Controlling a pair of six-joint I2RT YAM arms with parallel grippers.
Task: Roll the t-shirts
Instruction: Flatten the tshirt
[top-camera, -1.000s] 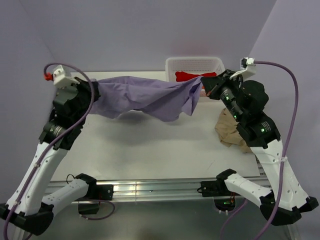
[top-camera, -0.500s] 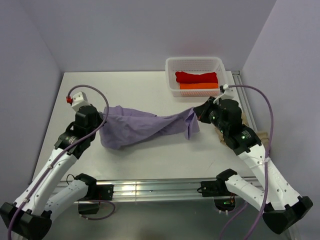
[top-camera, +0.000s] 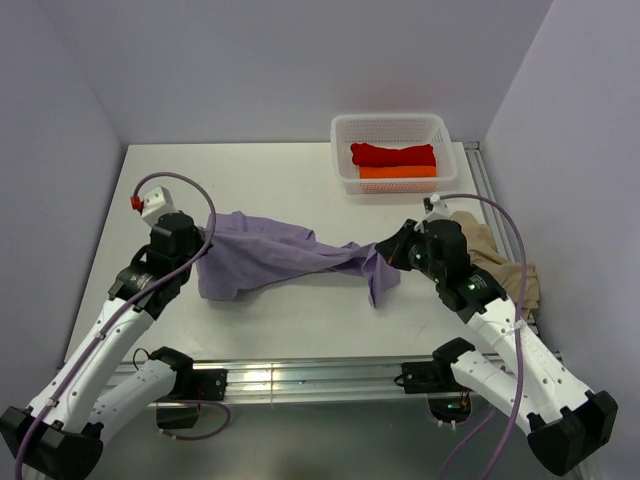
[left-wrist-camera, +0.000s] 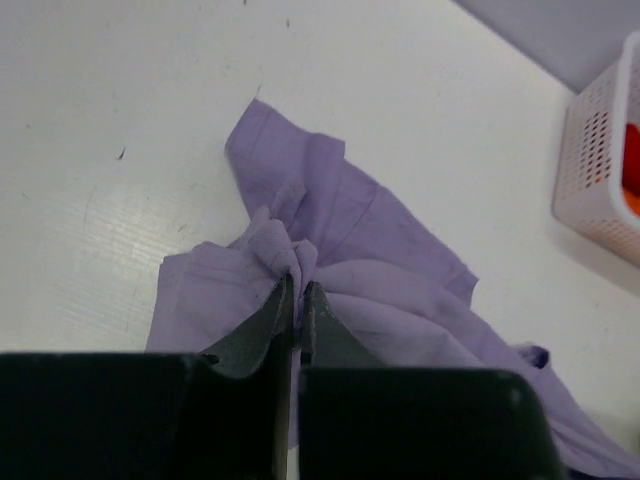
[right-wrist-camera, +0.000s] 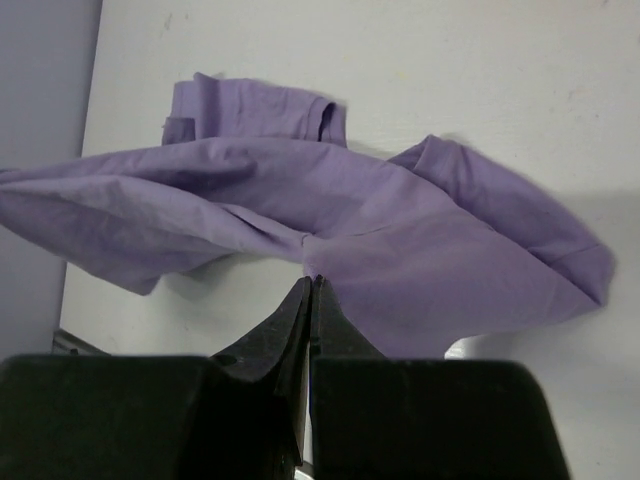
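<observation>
At the far left, the left claw (top-camera: 203, 240) is pinched almost shut on a bunched fold of the purple shirt (top-camera: 270, 258). In the left wrist view the cloth gathers in tight pleats right at the two dark fingertips. The shirt is thin, soft, matte cloth, creased all over. Its wider left part lies rumpled on the white table (top-camera: 260, 180), and from there it narrows into a twisted band running right across the middle. In the right wrist view a sleeve with a stitched hem lies flat on the table beyond the band.

The right claw (top-camera: 388, 250) is closed tight on the other end of the purple shirt, and a loose flap drops from the grip toward the near edge.

Just right of that arm, a beige shirt (top-camera: 505, 268) lies crumpled at the table's right edge, partly hidden by the arm. At the rear right stands a white mesh basket (top-camera: 345, 150) with rounded corners. It holds a rolled red shirt (top-camera: 392, 154) and, nearer, a rolled orange shirt (top-camera: 398, 172), touching side by side.

A broad stretch of table shows between the purple shirt and the back wall. A narrower strip lies between the shirt and the metal rail (top-camera: 300, 378) along the near edge.
</observation>
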